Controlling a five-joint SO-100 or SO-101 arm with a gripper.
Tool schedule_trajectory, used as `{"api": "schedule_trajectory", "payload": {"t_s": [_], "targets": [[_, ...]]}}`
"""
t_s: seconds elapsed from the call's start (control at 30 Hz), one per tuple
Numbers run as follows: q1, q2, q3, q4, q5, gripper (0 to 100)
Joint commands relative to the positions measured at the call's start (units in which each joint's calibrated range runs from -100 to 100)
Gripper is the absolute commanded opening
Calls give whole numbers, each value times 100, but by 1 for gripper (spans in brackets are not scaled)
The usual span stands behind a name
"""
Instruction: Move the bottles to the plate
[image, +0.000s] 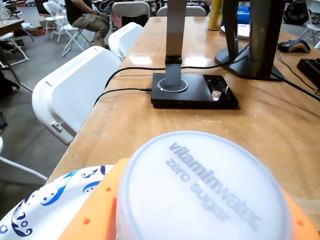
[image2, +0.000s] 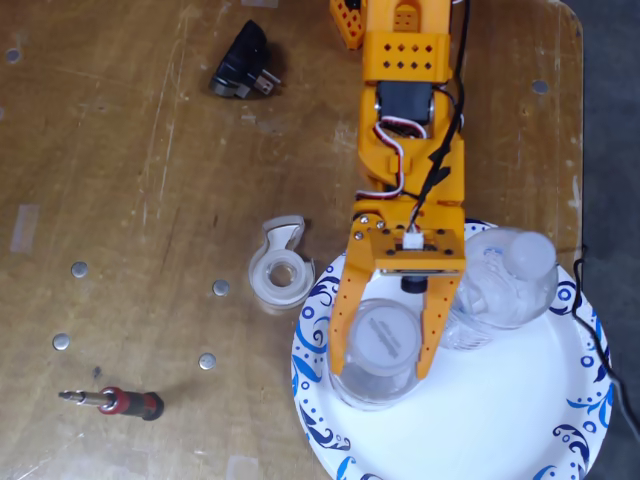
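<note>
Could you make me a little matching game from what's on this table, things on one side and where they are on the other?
Things:
1. tape dispenser
2. screwdriver
3. black plug
4. bottle in the gripper

Places:
A. top left of the fixed view
B. upright over the plate's left part
C. bottom left of the fixed view
D. just off the plate's left rim

Pairs: 1-D, 2-C, 3-A, 4-B

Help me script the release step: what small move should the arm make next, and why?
Probably open the gripper and let go. In the fixed view, the bottle between its fingers already stands upright over the plate, beside the other bottle standing there.
</note>
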Motion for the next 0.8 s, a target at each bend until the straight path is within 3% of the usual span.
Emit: {"api": "schedule_trajectory", "payload": {"t_s": [0.0,0.13,0.37,0.77], "targets": [[66,-76,-13,-69,-15,14],[77,-84,-40,-17,-20,15],[-42,-76,-49,-87,-354,43],[-74,-354,41,18,-401,40]]}}
